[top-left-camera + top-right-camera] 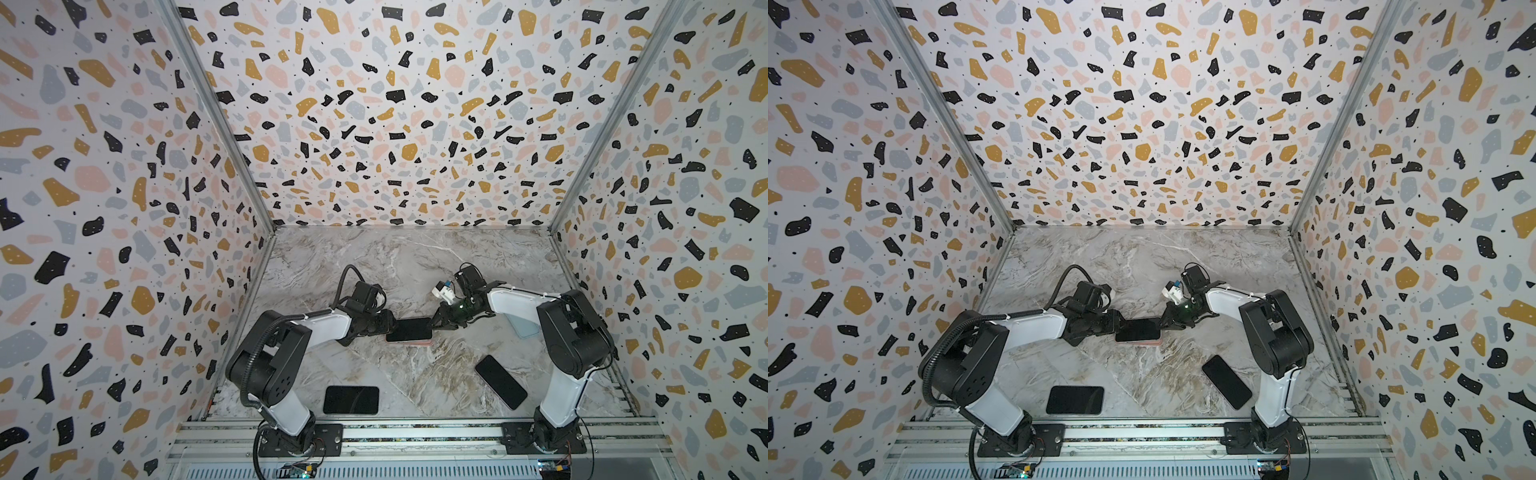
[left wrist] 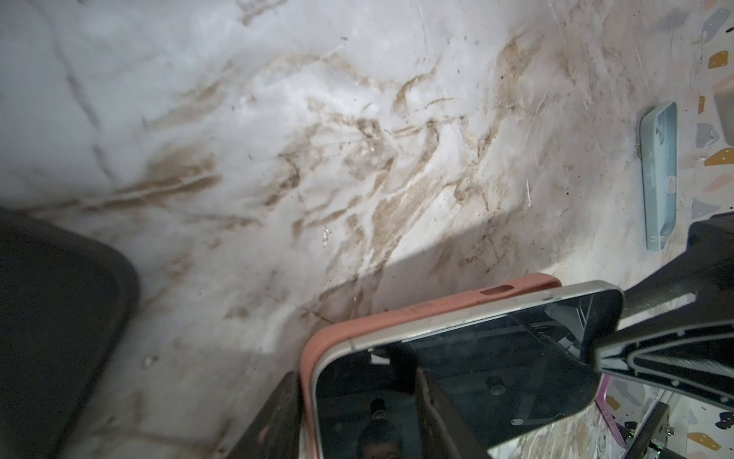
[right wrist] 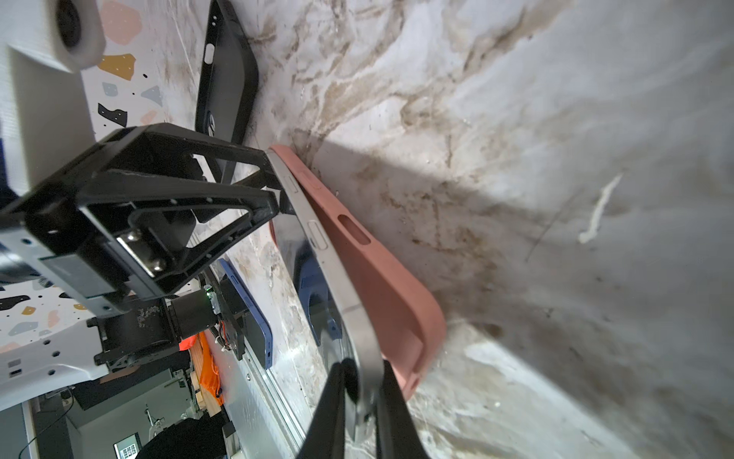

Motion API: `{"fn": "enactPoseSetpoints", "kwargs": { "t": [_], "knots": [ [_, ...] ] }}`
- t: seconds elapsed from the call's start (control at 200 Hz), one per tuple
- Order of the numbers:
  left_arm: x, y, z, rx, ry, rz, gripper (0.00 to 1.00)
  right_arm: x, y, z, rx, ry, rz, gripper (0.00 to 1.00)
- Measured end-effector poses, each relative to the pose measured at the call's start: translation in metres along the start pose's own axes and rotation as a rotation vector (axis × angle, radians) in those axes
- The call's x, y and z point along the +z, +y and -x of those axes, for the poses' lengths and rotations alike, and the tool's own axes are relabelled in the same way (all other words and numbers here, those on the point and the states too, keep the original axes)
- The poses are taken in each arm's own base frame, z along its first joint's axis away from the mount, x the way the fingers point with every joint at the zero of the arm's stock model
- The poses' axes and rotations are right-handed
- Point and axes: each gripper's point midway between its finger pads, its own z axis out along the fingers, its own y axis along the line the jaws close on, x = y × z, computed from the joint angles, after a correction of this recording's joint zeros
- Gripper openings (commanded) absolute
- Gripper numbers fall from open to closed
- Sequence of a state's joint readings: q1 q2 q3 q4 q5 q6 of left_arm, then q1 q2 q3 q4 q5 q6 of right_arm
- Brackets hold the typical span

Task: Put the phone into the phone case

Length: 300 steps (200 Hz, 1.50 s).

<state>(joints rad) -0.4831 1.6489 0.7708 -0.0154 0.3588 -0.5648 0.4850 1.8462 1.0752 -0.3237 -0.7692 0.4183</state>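
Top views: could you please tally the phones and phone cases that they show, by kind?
Phones: 3 (middle phone, phone by the rail, slanted phone)
Cases: 3 (pink case, light blue case, partly hidden, black case, mostly hidden)
Total: 6

Enclosure, three sides. Back wall (image 1: 395, 116), left wall (image 1: 83, 208), right wall (image 1: 685, 187): white terrazzo print, chips in black, ochre, pink, grey-blue. Aluminium corner posts (image 1: 216, 112) rise from table's two far corners, splaying outward in both top views. Table (image 1: 374, 257): marble-look top, grey-white, brown veining, scuffed and specked in wrist views. Slotted aluminium rails (image 1: 415, 436) along table's near edge. Light: bright on walls; hard-edged shadows on marble. Dim room (image 3: 119, 417) past near edge, detail unclear.
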Motion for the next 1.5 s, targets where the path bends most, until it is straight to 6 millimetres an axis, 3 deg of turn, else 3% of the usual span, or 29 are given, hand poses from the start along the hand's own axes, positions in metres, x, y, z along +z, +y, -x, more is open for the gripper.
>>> {"fn": "enactPoseSetpoints", "kwargs": {
  "t": [0.25, 0.586, 0.766, 1.502],
  "knots": [
    [-0.003, 0.001, -0.006, -0.003, -0.009, -0.013, 0.46, 0.005, -0.008, -0.010, 0.090, 0.003, 0.030, 0.00],
    [-0.009, 0.003, -0.012, -0.017, -0.020, -0.006, 0.36, 0.010, -0.015, -0.018, 0.144, -0.014, 0.045, 0.00],
    [-0.008, 0.007, -0.013, -0.023, -0.028, 0.009, 0.30, 0.010, -0.014, -0.018, 0.148, -0.033, 0.039, 0.00],
    [-0.005, 0.012, -0.015, -0.064, -0.073, 0.051, 0.19, 0.021, -0.012, -0.022, 0.209, -0.058, -0.018, 0.04]
  ]
}}
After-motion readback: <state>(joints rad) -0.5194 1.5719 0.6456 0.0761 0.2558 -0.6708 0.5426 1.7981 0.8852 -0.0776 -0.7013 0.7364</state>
